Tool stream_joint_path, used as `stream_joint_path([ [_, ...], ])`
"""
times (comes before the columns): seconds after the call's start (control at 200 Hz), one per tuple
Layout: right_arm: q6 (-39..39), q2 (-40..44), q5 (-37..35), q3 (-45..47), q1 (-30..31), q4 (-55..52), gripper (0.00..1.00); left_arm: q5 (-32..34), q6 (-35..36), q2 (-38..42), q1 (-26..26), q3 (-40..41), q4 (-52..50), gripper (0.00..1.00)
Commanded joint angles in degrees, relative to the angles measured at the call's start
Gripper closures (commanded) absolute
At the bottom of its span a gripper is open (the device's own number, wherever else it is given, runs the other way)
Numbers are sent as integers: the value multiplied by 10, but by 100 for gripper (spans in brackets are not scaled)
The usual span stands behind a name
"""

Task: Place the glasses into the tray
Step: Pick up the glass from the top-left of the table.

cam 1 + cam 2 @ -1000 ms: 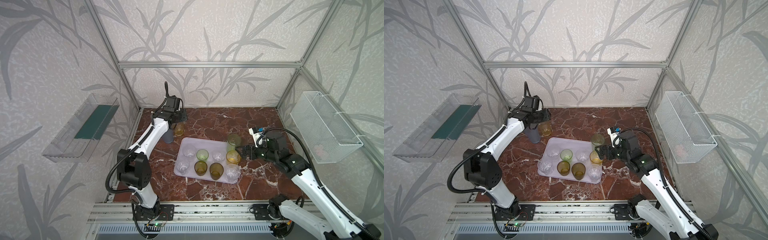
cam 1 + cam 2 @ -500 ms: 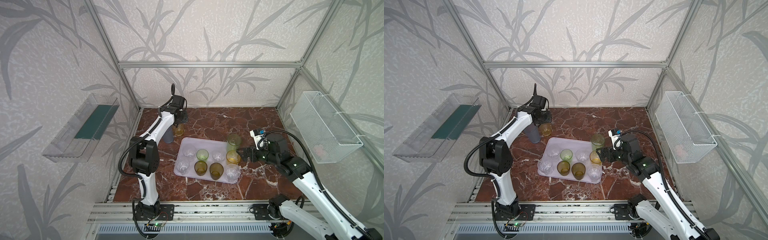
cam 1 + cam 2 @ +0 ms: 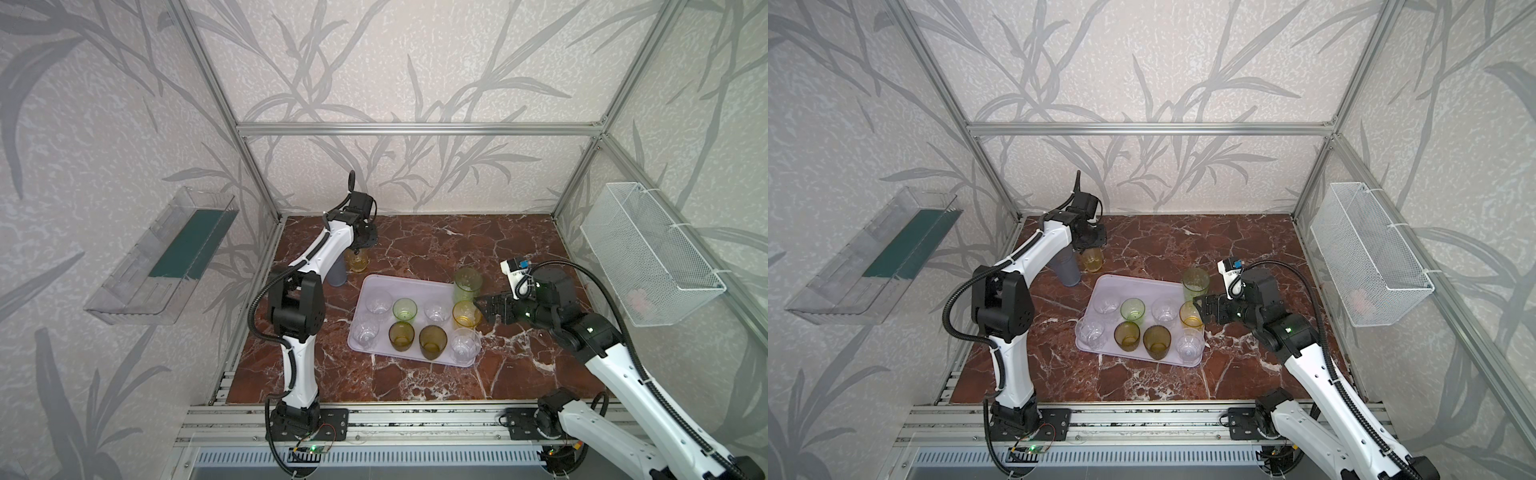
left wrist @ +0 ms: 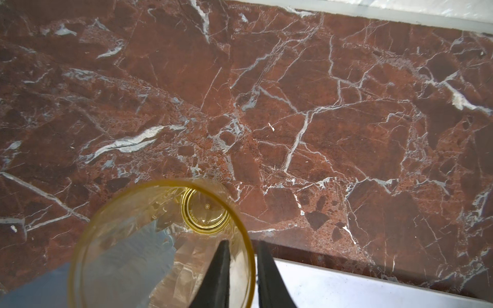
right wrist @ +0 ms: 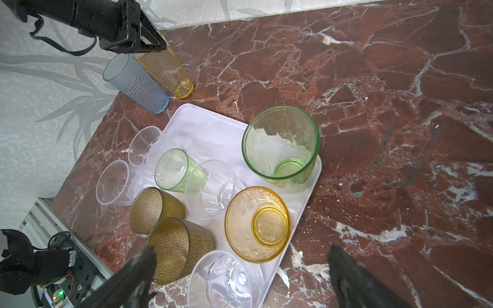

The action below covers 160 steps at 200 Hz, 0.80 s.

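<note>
The left gripper (image 4: 242,242) has dropped onto the yellow glass (image 4: 165,240) standing just off the tray (image 3: 409,286). Its fingers straddle the rim, nearly together, and the grip is unclear. At the tray's edge, the right gripper (image 5: 242,252) hovers with its fingers wide apart.

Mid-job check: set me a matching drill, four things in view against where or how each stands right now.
Things:
1. tall yellow glass
2. tall grey-blue glass
3. tall pale-green glass
4. right gripper

Places or states:
A. standing in a corner of the tray
B. open, empty, by the short yellow glass
C. on the marble table, rim between the fingers of the left gripper
D. on the marble beside the tray, no gripper on it

Pairs: 1-C; 2-D; 3-A; 4-B
</note>
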State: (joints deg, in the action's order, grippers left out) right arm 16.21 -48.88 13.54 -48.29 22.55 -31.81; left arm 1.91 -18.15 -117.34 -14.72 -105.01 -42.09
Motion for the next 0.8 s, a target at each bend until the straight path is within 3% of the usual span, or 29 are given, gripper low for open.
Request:
stream_joint_path([
  [0.0,7,9,-4,7,-2,-11,1,12,14,-11,0,-23,-18,81],
  [0.075,12,12,-4,7,-2,-12,1,17,17,-17,-1,-31,-28,82],
  [0.16,17,16,-2,7,-2,-13,1,17,16,-22,0,-47,-48,93],
  [0.285,23,23,0,9,-2,-13,1,10,17,-25,-1,-57,-57,100],
  [0.535,42,40,5,15,-2,-18,1,-1,17,-1,-14,-57,-70,100],
  [0.795,67,55,8,15,-2,-27,1,4,16,82,-82,-15,-66,100],
])
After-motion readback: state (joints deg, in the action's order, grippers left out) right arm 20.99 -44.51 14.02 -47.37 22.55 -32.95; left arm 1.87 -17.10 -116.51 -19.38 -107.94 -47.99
